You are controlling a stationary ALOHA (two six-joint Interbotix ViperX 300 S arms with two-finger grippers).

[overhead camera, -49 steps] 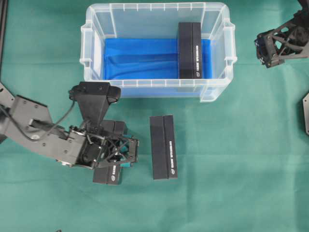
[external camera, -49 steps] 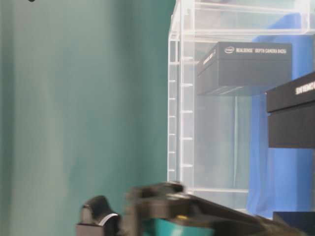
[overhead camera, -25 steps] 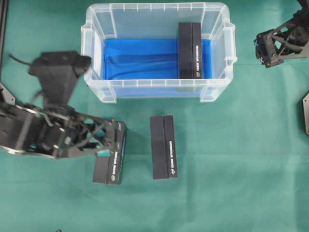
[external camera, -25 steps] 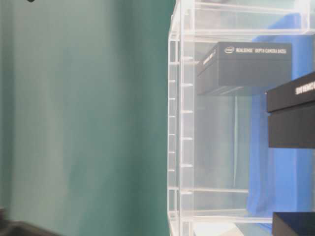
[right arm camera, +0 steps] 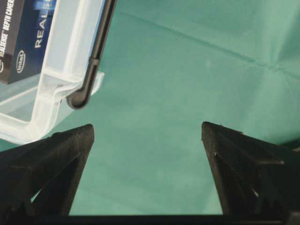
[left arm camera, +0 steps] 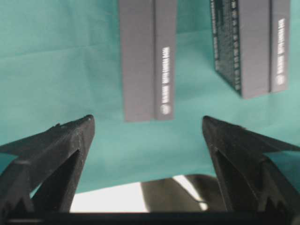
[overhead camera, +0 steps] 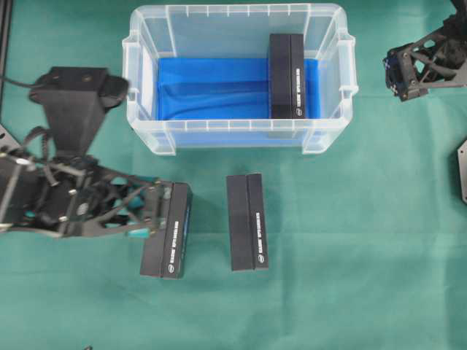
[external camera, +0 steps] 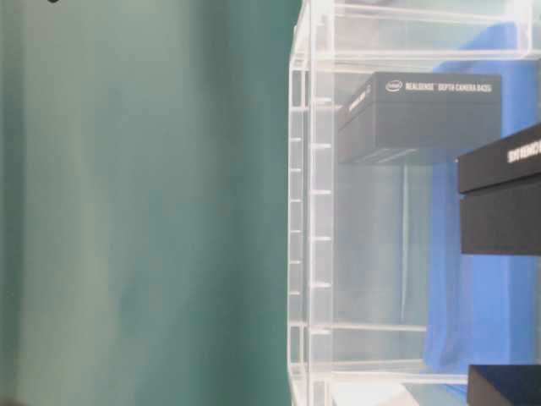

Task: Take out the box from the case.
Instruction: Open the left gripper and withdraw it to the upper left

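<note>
The clear case (overhead camera: 238, 135) stands at the back of the green cloth, its bottom lined in blue. One black box (overhead camera: 286, 76) lies inside it at the right end, also seen through the wall in the table-level view (external camera: 423, 114). Two more black boxes lie on the cloth in front of the case, one on the left (overhead camera: 175, 233) and one at the middle (overhead camera: 246, 231). My left gripper (overhead camera: 150, 216) is open at the left box's left side, with nothing between its fingers (left arm camera: 70, 140). My right gripper (overhead camera: 400, 73) hangs open, empty, to the right of the case.
The right wrist view shows the case's corner and rim (right arm camera: 65, 70) to the upper left of the open jaws, with bare green cloth below. In the left wrist view both outside boxes (left arm camera: 147, 61) (left arm camera: 248, 47) lie ahead of the jaws.
My left arm has drawn back to the left, off the left box on the cloth, and has dropped out of the table-level view. The box stays put. The right arm is still.
</note>
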